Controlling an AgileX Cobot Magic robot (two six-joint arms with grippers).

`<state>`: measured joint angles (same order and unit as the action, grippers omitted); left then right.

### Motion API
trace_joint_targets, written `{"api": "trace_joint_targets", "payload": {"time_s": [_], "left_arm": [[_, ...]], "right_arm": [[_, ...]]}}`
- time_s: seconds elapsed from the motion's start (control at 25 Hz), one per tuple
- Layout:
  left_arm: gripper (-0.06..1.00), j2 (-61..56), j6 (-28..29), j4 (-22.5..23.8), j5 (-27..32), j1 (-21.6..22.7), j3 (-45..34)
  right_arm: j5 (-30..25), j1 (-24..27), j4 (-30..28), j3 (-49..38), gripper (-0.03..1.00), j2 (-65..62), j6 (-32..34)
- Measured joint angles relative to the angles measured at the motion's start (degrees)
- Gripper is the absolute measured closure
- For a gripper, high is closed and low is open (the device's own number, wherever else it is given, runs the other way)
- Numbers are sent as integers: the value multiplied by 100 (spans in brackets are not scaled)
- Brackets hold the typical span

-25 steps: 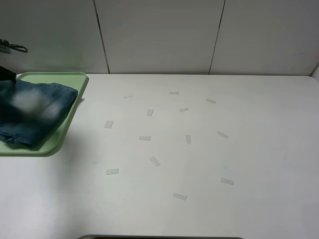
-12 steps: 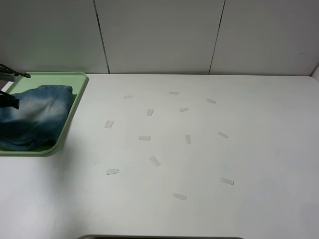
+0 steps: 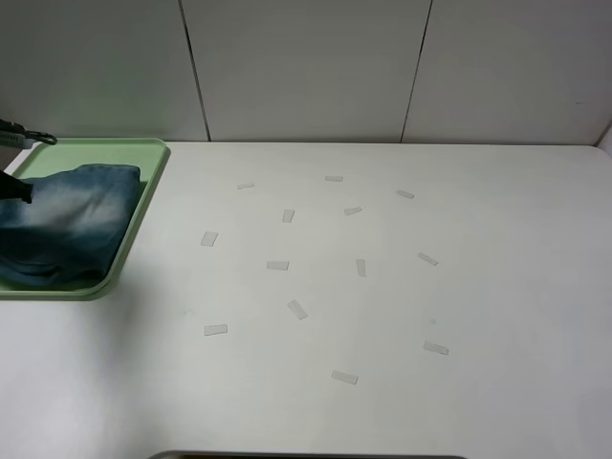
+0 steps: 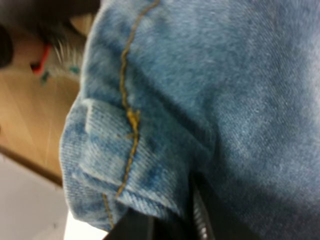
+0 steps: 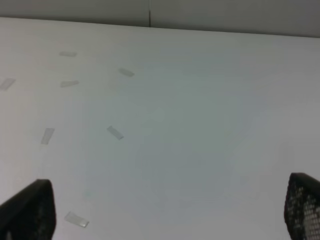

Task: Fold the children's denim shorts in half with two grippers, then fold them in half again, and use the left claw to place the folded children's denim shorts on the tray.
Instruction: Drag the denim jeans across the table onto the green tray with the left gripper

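White bench [image 3: 382, 287] fills most of the exterior high view, grey panelled wall [image 3: 306, 67] behind it. Bench surface is bare apart from small pale tape strips [image 3: 297, 309] scattered over its middle; several of the same strips show in the right wrist view [image 5: 115, 132].

Pale-green tray [image 3: 143, 196] sits at the far-left of the bench, near the back edge, partly cut off by the frame. The children's denim shorts [image 3: 72, 225] lie on the tray as a folded, thick blue bundle, pale faded patch on top, covering most of the tray's visible floor; the right rim and back rim of the tray stay visible around them.

Left wrist view is almost all denim [image 4: 210, 100] at close range: a hem or cuff fold with yellow stitching, wooden floor and a bit of white bench edge past it. Left end effector [image 4: 175, 225] is only seen as dark fingers at the lower edge of that view, pressed together and pinching the denim fold. In the exterior high view only a small dark piece of that arm [image 3: 19, 134] pokes in at the left edge, above the tray.

Right end effector [image 5: 170, 212] is spread wide, holding nothing; its two black fingertips [image 5: 30, 207] sit at the lower corners of the right wrist view, over bare bench. It is outside the exterior high view.
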<state>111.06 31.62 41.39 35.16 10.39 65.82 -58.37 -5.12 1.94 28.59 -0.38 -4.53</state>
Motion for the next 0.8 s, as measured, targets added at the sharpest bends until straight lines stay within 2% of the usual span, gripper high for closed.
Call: {"api": "trace_joint_targets", "payload": {"time_s": [0.2,0.56,0.64,0.68,0.8], "left_arm": [[84,-128,-5,87,-301,0,0],[83,-141,-5,105,-332,0,0],[75,-205,-5,105,-339,0,0],[67,-257,-5,105,-339,0,0],[34,-500,-5,105,-371,0,0]], "right_arm": [[0,0,-35,0,27,0,0],[0,0,-102,0,27,0,13],[0,0,-102,0,27,0,17],[0,0,-102,0,27,0,17],[0,0,-102,0,27,0,17]]}}
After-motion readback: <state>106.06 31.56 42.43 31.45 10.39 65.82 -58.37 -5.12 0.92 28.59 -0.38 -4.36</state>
